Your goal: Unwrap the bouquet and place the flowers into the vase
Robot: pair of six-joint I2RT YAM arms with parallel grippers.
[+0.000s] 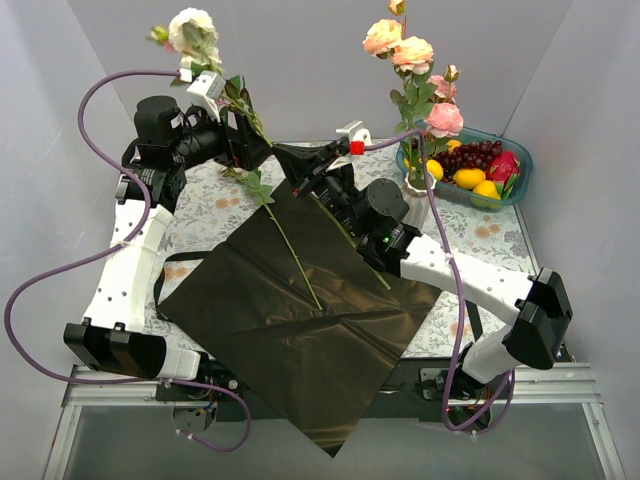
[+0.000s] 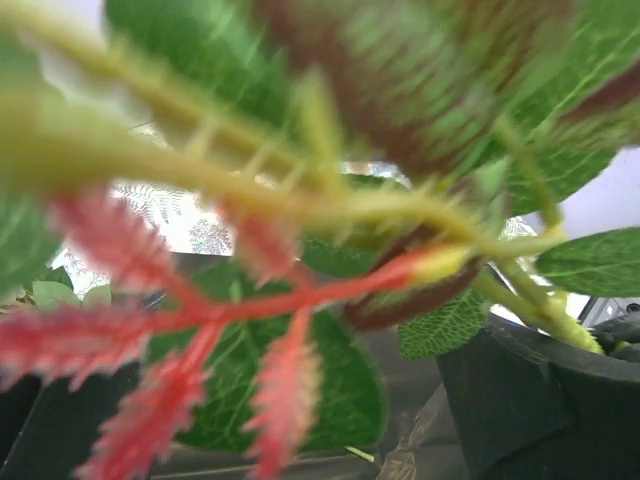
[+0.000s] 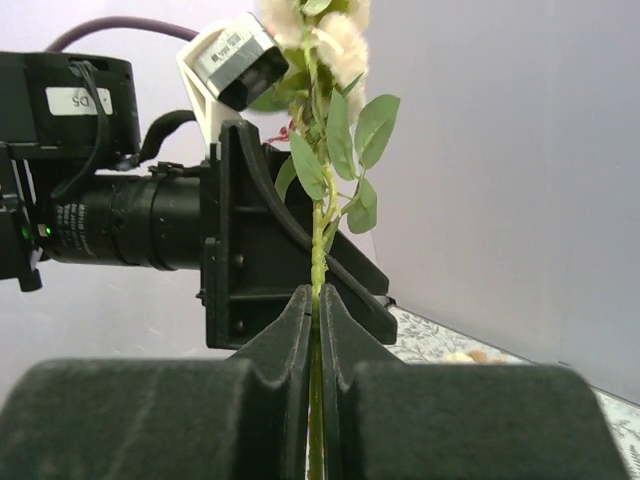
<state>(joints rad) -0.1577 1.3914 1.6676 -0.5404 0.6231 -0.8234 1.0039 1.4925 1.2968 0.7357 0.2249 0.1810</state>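
Right pincer [image 3: 318, 330]: clamped tight on the green stem [image 3: 318, 250] of a cream rose [image 1: 192, 30], its two dark fingers pressed against the stalk from either side. In the top view it [image 1: 292, 165] reaches over the far edge of the paper.
Left pincer [image 1: 255, 135]: jaws spread as wide as they go, gripping nothing. The rose's stem runs up past its black frame; whether it touches the stem cannot be told.
Cream rose: held high above the far left of the table [image 1: 215, 195], bloom uppermost and stem slanting down toward the right pincer. In the right wrist view its pale petals [image 3: 330, 40] sit at the top edge, with small green leaves below them.
Left wrist view: blurred green and red leaves [image 2: 250, 380] fill the lens. Part of a black finger [image 2: 530, 400] shows at lower right.
Black wrapping paper [image 1: 300, 330]: lies open and flat across the middle of the table, one corner hanging over the near edge.
Loose stem [image 1: 300, 262]: a leafy green stalk lies on the paper, slanting from upper left to lower right.
Vase [image 1: 415, 205]: stands upright at the far right, just beyond the right arm, holding peach [image 1: 412, 55] and pink roses [image 1: 445, 120].
Fruit tray [image 1: 522, 188]: teal, just right of the vase, filled with coloured fruit.
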